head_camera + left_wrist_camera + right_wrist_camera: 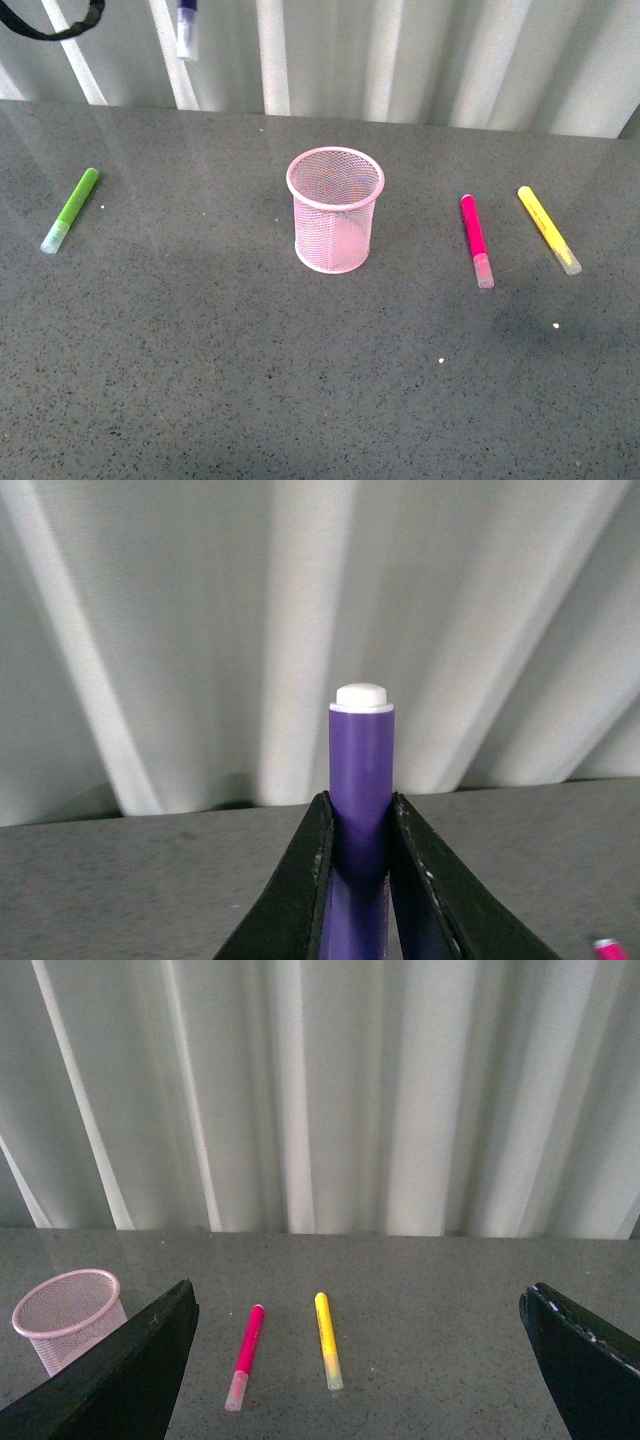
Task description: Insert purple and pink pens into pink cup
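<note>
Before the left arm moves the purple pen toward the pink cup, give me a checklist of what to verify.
1. Left gripper shut on purple pen: ok.
2. Purple pen above the pink cup: not ok; in the front view it hangs left of the cup.
3. Cup upright, mouth unobstructed: ok.
4. Pink pen lying free on the table, right of the cup: ok.
5. Right gripper open, holding nothing: ok.
6. Grip firm enough for the move: cannot tell.

you get soft, even light; pleated white curtain (420,60) stands behind matte grey speckled tabletop (200,140); shadows faint.
</note>
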You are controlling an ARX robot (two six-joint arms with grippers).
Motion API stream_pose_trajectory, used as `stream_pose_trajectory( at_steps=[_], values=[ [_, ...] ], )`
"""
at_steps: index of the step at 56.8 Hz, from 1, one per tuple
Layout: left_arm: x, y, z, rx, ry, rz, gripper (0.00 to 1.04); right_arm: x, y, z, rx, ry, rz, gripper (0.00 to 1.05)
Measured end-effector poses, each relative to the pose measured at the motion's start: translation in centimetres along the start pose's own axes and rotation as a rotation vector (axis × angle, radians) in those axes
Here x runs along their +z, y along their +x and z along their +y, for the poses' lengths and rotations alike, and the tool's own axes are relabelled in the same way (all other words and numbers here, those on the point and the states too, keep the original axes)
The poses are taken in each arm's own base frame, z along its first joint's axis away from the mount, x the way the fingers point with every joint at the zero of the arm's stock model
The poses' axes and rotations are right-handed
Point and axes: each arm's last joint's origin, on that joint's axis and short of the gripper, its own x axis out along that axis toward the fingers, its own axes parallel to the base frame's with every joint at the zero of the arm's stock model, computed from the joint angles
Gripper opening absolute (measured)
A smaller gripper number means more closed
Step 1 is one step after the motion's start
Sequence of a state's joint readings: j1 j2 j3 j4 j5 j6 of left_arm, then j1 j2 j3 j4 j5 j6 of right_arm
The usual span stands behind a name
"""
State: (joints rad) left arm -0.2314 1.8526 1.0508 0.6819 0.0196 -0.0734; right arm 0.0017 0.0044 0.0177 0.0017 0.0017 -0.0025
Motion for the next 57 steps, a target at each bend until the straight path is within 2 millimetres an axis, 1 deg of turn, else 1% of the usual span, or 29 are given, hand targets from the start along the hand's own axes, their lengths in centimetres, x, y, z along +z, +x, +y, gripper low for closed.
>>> stream_pose_trajectory(
  at_steps=[2, 6, 9, 11, 14, 17, 22, 27, 31, 43, 57],
  values=[
    [-0.3, -0.8, -1.0, -0.014, -0.02, -0.034, 0.13, 0.0, 0.0, 0.0, 0.0, 0.0, 0.001, 0.98],
    [-1.6, -2.7, -3.7, -0.053, -0.092, -0.096, 0.13, 0.0, 0.0, 0.0, 0.0, 0.0, 0.0, 0.98],
    [-3.0, -4.0, -6.6, -0.076, -0.125, -0.134, 0.13, 0.0, 0.0, 0.0, 0.0, 0.0, 0.001, 0.98],
    [-3.5, -4.4, -8.0, -0.088, -0.13, -0.157, 0.13, 0.0, 0.0, 0.0, 0.0, 0.0, 0.0, 0.98],
    [-3.9, -4.6, -9.5, -0.1, -0.138, -0.184, 0.13, 0.0, 0.0, 0.0, 0.0, 0.0, 0.0, 0.98],
    [-4.3, -4.8, -10.7, -0.104, -0.143, -0.199, 0.13, 0.0, 0.0, 0.0, 0.0, 0.0, 0.001, 0.98],
    [-5.0, -4.7, -12.1, -0.093, -0.137, -0.221, 0.13, 0.0, 0.0, 0.0, 0.0, 0.0, 0.001, 0.98],
    [-5.5, -4.2, -13.0, -0.071, -0.12, -0.237, 0.13, 0.0, 0.0, 0.0, 0.0, 0.0, 0.0, 0.98],
    [-6.1, -3.4, -13.5, -0.044, -0.098, -0.244, 0.13, 0.0, 0.0, 0.0, 0.0, 0.0, 0.001, 0.98],
    [-8.4, -1.5, -13.8, -0.007, -0.056, -0.222, 0.13, 0.0, 0.0, 0.0, 0.0, 0.0, 0.0, 0.98],
    [-10.6, 0.1, -13.8, 0.004, -0.041, -0.186, 0.13, 0.0, 0.0, 0.0, 0.0, 0.0, 0.001, 0.98]
  ],
)
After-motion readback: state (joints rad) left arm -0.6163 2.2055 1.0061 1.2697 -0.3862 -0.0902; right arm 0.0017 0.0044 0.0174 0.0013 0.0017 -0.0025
